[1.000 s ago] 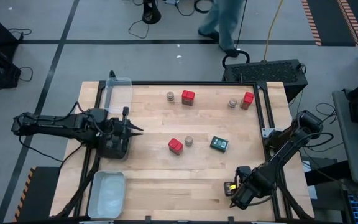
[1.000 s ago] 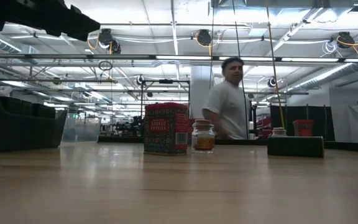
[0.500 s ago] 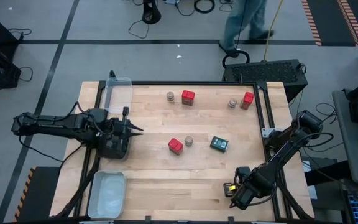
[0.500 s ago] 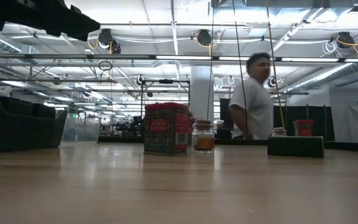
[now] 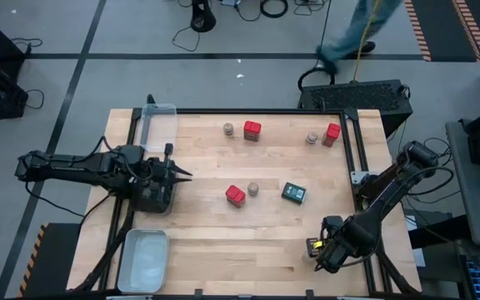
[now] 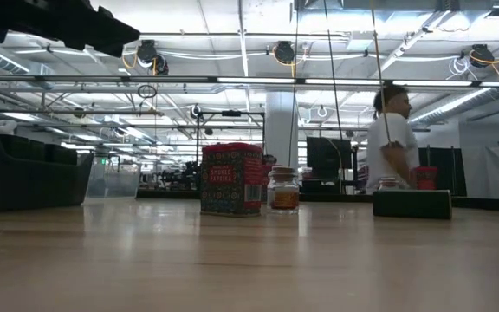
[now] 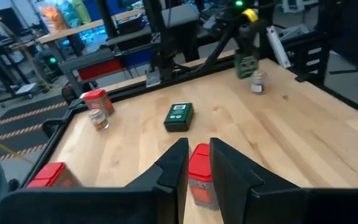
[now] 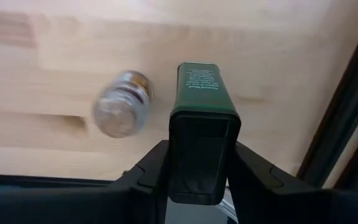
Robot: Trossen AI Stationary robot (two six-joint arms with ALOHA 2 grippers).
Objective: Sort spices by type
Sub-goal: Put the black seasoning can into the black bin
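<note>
Right claw (image 8: pixel 199 163): your fingers clamp a green tin (image 8: pixel 202 106) between them, at the table's near right corner; a jar (image 8: pixel 120 111) just beside.
Left claw (image 7: pixel 192 163): narrow, holding nothing.
Change: right arm shifted slightly rightward.

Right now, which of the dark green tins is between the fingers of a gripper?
The dark green tin at the table's near right corner, gripped by the right gripper. The other green tin lies free mid-table.
</note>
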